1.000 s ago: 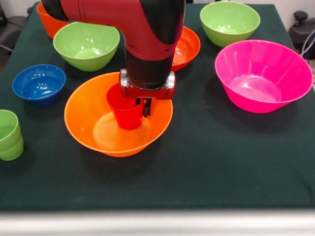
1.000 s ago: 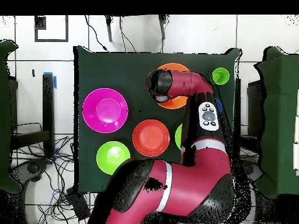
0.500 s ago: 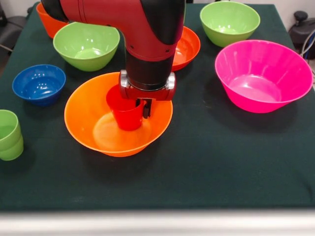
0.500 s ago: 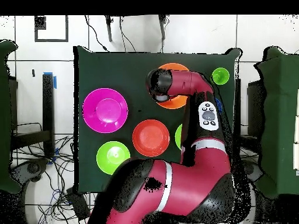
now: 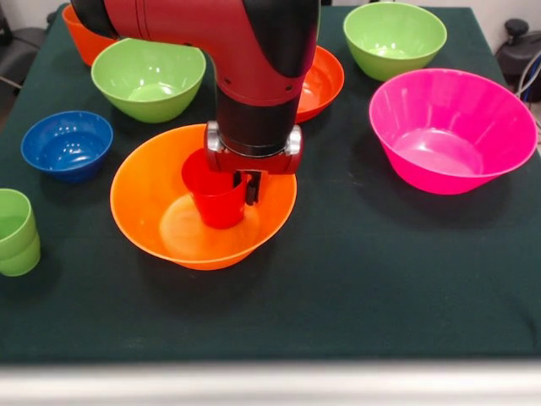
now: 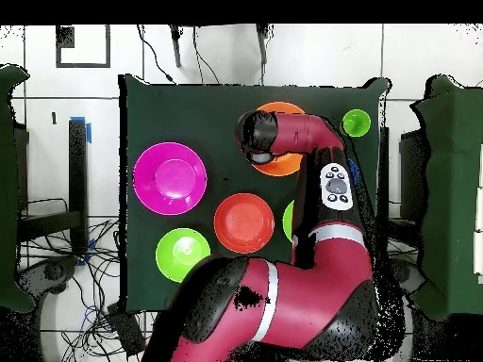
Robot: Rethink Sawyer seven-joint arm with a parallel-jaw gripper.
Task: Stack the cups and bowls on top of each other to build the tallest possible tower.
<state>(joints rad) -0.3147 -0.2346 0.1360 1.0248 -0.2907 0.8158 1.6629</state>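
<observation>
My gripper (image 5: 242, 184) is shut on the rim of a red cup (image 5: 215, 201) and holds it upright inside the large orange bowl (image 5: 142, 228) at the table's middle. I cannot tell whether the cup touches the bowl's bottom. The small blue bowl (image 5: 66, 144) stands to the left. Two nested light green cups (image 5: 17, 233) stand at the left edge. In the overhead view the arm covers the gripper and most of the orange bowl (image 6: 283, 110); the green cups (image 6: 356, 123) show beside it.
Light green bowls (image 5: 148, 78) (image 5: 395, 38), a red-orange bowl (image 5: 319, 80) and a large pink bowl (image 5: 452, 127) stand behind and to the right. An orange vessel (image 5: 84, 38) sits at the far left, half hidden by the arm.
The red cup has shifted very slightly towards the front inside the orange bowl; the gripper has hardly moved. Nothing else has moved.
</observation>
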